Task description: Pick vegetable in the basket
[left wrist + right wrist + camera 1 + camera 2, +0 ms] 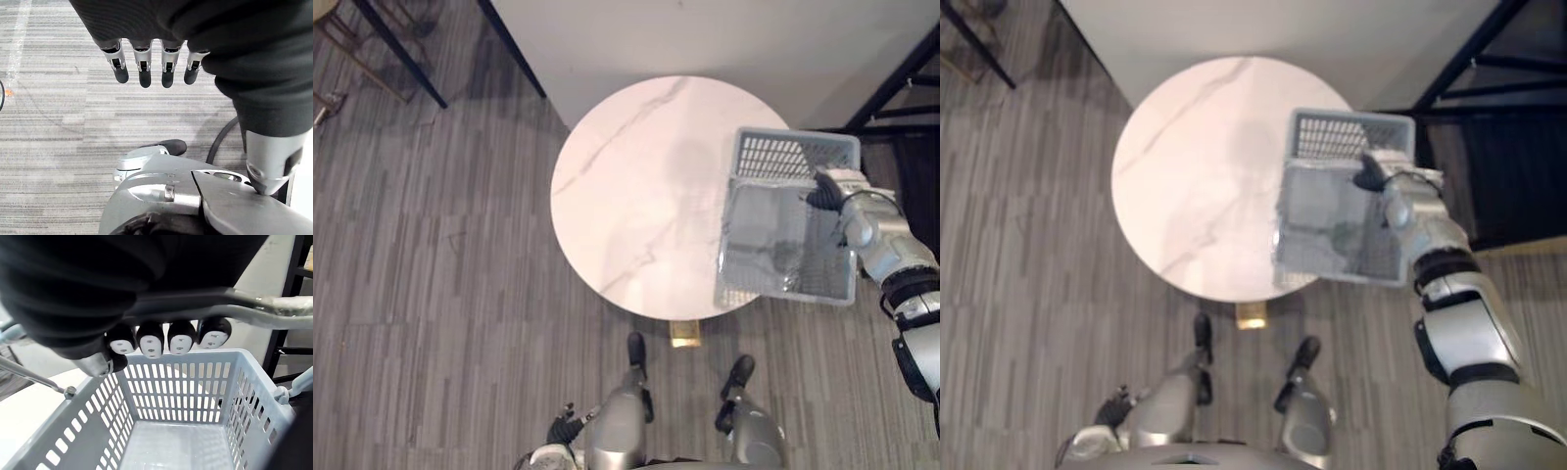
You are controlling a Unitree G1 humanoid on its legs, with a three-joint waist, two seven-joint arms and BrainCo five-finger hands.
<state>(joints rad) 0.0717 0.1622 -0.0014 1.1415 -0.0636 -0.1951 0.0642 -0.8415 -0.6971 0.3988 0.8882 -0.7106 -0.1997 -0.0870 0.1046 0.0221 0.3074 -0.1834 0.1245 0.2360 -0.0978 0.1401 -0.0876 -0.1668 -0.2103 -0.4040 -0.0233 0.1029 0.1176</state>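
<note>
- My right hand (161, 340) is clenched around the wire handle (254, 313) of the grey plastic basket (793, 152). Fingers are curled right over it, so that's a solid grab.
- From the head cameras, the basket is at about 4 o'clock over the round marble table (626, 176), partly sticking out past the edge. Can't tell if it's resting on the top or just hanging above it.
- Looking down into the basket from my wrist, the slotted walls and floor have nothing inside.
- Where the vegetable is, I honestly can't tell. The bit of tabletop I can see is just plain marble.
- My left hand (144, 68) hangs down low at about 7 o'clock, fingers relaxed and straight, holding nothing.
- So I'd say I'm early on. The basket's in hand, but the actual picking and dropping in is all left to do.
</note>
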